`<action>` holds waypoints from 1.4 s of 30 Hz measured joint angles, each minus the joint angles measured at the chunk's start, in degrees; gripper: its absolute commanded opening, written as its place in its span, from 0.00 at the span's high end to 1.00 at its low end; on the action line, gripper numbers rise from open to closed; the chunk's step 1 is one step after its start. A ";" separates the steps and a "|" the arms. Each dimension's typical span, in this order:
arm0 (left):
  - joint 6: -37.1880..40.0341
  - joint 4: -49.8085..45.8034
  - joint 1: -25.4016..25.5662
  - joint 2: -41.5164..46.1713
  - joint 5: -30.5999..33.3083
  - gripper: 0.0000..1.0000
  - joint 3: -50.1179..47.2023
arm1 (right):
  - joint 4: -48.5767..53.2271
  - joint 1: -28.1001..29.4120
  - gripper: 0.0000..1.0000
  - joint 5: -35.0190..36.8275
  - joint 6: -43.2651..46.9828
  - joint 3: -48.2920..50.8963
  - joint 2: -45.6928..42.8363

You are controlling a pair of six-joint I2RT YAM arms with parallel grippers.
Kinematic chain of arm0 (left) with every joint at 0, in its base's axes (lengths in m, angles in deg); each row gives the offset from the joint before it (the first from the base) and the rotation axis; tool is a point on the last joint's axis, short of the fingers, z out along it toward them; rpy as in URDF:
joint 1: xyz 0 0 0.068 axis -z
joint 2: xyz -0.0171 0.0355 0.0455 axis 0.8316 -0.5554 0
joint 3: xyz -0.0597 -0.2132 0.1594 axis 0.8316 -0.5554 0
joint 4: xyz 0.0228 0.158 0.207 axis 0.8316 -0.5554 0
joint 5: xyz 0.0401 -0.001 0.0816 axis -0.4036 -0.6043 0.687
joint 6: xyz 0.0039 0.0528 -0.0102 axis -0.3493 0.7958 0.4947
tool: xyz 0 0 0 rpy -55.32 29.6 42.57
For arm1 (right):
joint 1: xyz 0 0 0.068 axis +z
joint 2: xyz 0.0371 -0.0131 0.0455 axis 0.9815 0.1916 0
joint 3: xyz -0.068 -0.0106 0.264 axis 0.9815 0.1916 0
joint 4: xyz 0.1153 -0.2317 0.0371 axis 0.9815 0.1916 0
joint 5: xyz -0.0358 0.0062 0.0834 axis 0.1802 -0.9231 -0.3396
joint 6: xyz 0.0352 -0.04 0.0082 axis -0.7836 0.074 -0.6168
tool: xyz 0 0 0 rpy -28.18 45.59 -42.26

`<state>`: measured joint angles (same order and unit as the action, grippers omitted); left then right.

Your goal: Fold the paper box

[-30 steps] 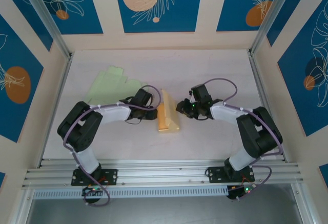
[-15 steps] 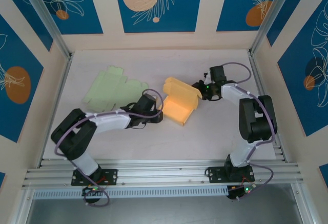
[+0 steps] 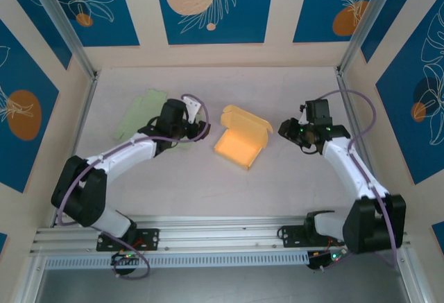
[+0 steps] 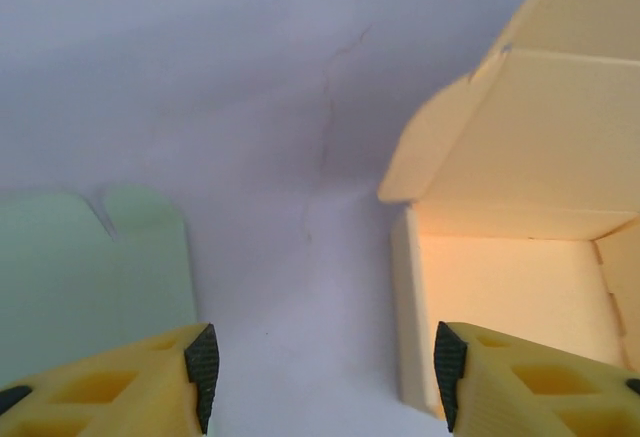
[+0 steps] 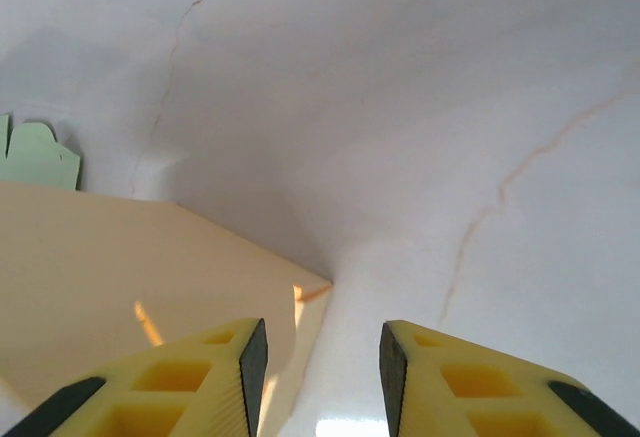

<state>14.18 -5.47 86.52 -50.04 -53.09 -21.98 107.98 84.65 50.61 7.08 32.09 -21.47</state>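
Note:
The orange paper box (image 3: 239, 145) lies on the white table as an open tray, its lid flap (image 3: 247, 118) standing up along the far side. My left gripper (image 3: 202, 130) hovers just left of the box, open, with bare table between its fingers. In the left wrist view the left gripper (image 4: 325, 372) has the paper box's left wall (image 4: 415, 307) close to its right finger. My right gripper (image 3: 285, 128) is a short way right of the lid, apart from it. In the right wrist view the right gripper (image 5: 323, 367) is open and empty, with the paper box (image 5: 130, 267) ahead on the left.
A flat light-green sheet of card (image 3: 141, 112) lies at the back left, partly under my left arm; the green sheet (image 4: 90, 267) also shows by the left finger, and a corner of the green sheet (image 5: 35, 157) shows far left. Aluminium frame posts (image 3: 76, 130) border the table.
The box stood on edge between both grippers a second ago; it now lies flat and open. Both grippers let go, opened and drew back, the left over the green sheet, the right to the right.

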 measured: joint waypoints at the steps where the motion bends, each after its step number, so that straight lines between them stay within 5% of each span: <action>1: 2.64 0.24 -0.68 -1.27 -1.57 0.37 1.60 | 1.40 0.17 0.62 0.70 -0.15 0.31 -1.99; 12: 20.06 -5.64 -1.62 -16.39 -16.52 0.39 20.85 | 10.82 8.52 0.44 4.57 -1.97 0.76 -13.38; 28: 30.42 -19.80 -1.22 -25.31 -26.53 0.41 32.92 | 12.57 16.11 0.43 10.36 0.00 -6.97 0.90; 36: 31.89 -23.71 -0.76 -30.42 -26.53 0.60 37.64 | 11.06 16.68 0.49 10.95 1.77 -10.64 8.87; 42: 31.93 -24.90 -0.31 -30.67 -25.55 0.76 38.32 | 9.77 17.99 0.63 11.87 2.86 -13.77 13.60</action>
<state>46.11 -30.37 86.22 -80.71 -78.64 16.33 117.75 102.64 62.47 9.94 18.32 -7.88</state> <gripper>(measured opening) 0.290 0.419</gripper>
